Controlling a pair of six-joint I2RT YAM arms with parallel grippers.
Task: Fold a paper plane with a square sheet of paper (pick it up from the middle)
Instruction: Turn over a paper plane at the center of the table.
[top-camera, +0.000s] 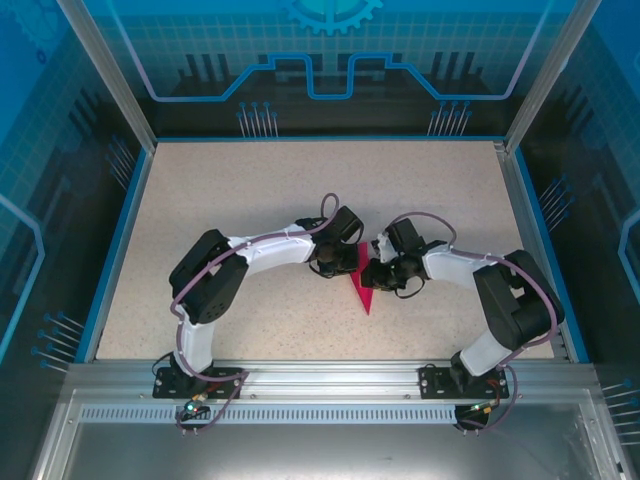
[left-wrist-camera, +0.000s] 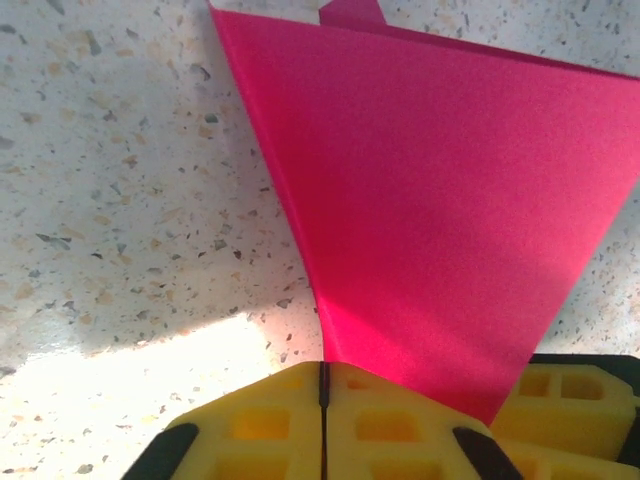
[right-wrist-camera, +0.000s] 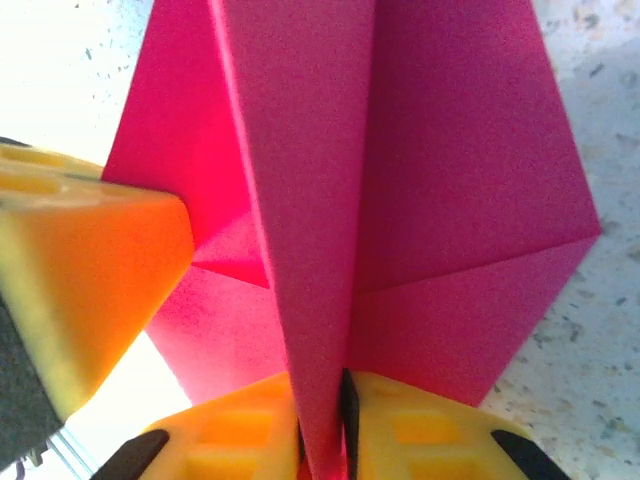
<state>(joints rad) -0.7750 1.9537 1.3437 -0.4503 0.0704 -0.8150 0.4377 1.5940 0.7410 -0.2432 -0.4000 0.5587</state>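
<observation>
Top view: paper plane (top-camera: 363, 290) at mid-table (top-camera: 250, 190), my left end effector (top-camera: 335, 262) at its 10 o'clock, right end effector (top-camera: 380, 275) at 3 o'clock. Left wrist: left end effector (left-wrist-camera: 322, 375) closed narrow on the paper plane (left-wrist-camera: 430, 200) corner. Right wrist: right end effector (right-wrist-camera: 325, 400) pinches the paper plane (right-wrist-camera: 440, 180) by its raised centre fold.

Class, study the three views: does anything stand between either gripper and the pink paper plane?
Nothing visible does. The right gripper grips the paper plane by its centre fold, and the left gripper has its closed fingers right at the plane's edge, apparently pinching it.

Speckled table (top-camera: 250, 200) beneath pink paper plane (top-camera: 364, 290)
</observation>
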